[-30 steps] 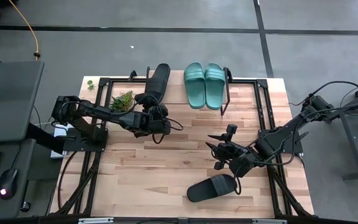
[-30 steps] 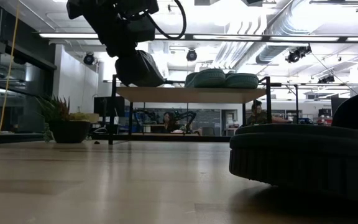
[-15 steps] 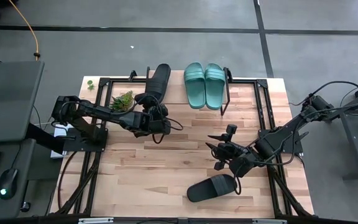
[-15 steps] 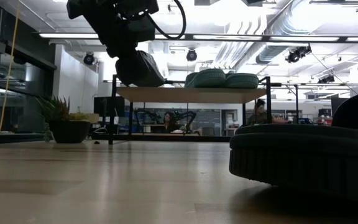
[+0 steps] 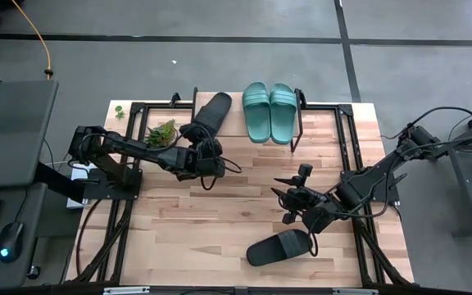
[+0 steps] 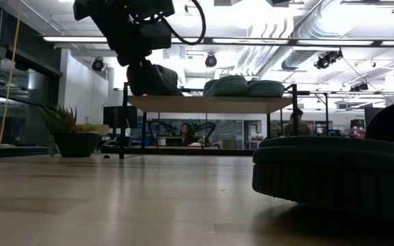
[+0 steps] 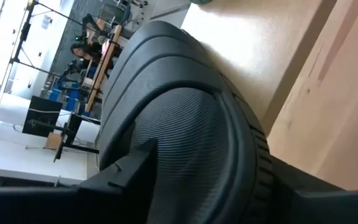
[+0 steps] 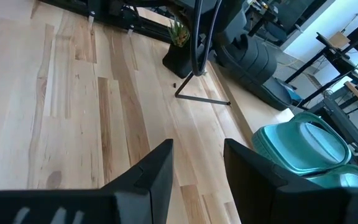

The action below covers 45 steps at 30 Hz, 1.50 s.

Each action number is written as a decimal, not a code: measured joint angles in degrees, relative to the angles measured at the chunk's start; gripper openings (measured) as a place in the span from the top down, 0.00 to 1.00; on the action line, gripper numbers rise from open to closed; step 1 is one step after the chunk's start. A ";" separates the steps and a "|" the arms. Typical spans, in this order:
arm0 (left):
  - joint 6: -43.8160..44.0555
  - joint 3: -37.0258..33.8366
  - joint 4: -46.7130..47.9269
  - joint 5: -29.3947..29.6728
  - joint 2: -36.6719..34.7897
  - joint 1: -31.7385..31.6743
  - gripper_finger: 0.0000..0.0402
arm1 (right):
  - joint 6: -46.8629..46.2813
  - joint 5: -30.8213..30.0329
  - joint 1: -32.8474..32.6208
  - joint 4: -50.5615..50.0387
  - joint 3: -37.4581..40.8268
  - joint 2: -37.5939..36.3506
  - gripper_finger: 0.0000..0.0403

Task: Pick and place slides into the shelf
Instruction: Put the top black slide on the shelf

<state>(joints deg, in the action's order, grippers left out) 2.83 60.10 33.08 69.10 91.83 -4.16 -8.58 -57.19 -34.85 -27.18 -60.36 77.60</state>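
Judged slides light, rubbery, bendy, a bit grippy; best grabbed by side edge of sole or wide strap (strap squashes).

Black slide point(image 5: 211, 111) sat on shelf point(image 5: 234, 102) top, left end, turned a little crooked. Left gripper point(image 5: 199, 138) at its heel end, fingers apart, no squeeze seen.

Two teal slides point(image 5: 270, 111) side by side on same shelf, ribbed straps.

Other black slide point(image 5: 279, 247) flat on desk point(image 5: 179, 221), near front. Right gripper point(image 5: 295, 209) hung just above it, fingers apart, holding nothing.
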 joint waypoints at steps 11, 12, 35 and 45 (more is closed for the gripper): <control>-0.63 2.87 0.11 -5.41 0.00 0.04 0.32 | 0.00 0.13 0.02 0.00 0.00 0.00 0.67; -0.63 3.30 0.09 -6.82 0.00 0.04 0.31 | -0.07 0.31 0.02 0.00 0.00 0.00 0.67; 3.12 4.13 4.47 -21.68 -3.92 0.04 0.27 | -0.62 2.16 0.02 0.01 0.00 0.00 0.67; 3.95 4.13 4.03 -25.66 -8.84 2.35 0.33 | -3.41 4.38 3.41 0.00 0.00 0.00 0.67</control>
<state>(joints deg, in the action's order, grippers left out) 6.78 64.23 37.11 43.44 82.99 -1.82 -11.99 -52.81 -31.44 -27.18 -60.36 77.60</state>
